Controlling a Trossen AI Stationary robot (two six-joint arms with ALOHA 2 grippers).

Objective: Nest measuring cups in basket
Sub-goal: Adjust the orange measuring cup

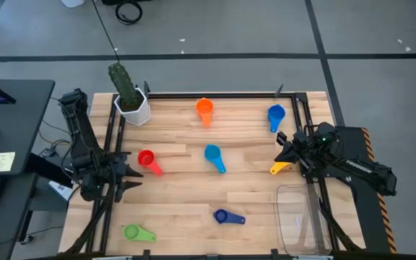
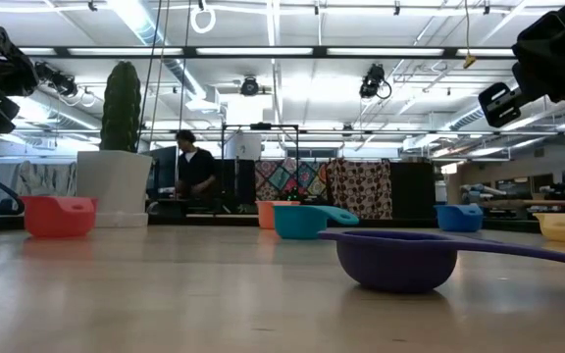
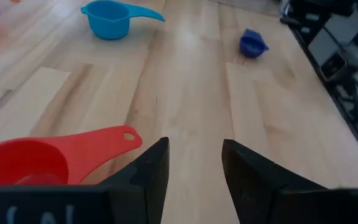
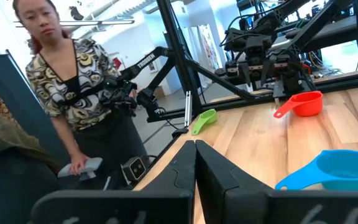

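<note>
basket [image 1: 303, 217]: near-right table corner, nothing in it that we can see.
cups: all loose on the table; yellow cup [image 1: 281, 168] just beyond the basket, dark blue cup [image 1: 223, 216] to its left, red cup [image 1: 146, 159] well off to the left.
left gripper [image 1: 130, 175]: fingers apart, empty, just beside the red cup.
right gripper [image 1: 287, 148]: pinched closed, empty, by the yellow cup.
risk: closed jaws can't grasp; lowered like this, we'd likely shove the yellow cup away.

My wooden table [image 1: 186, 180] carries a white cactus pot [image 1: 133, 108] upper left, orange [image 1: 205, 108], blue [image 1: 276, 114], red [image 1: 147, 159], light blue [image 1: 213, 154], yellow [image 1: 281, 168], dark blue [image 1: 223, 216] and green [image 1: 133, 232] cups, and a clear basket [image 1: 300, 217] lower right.
</note>
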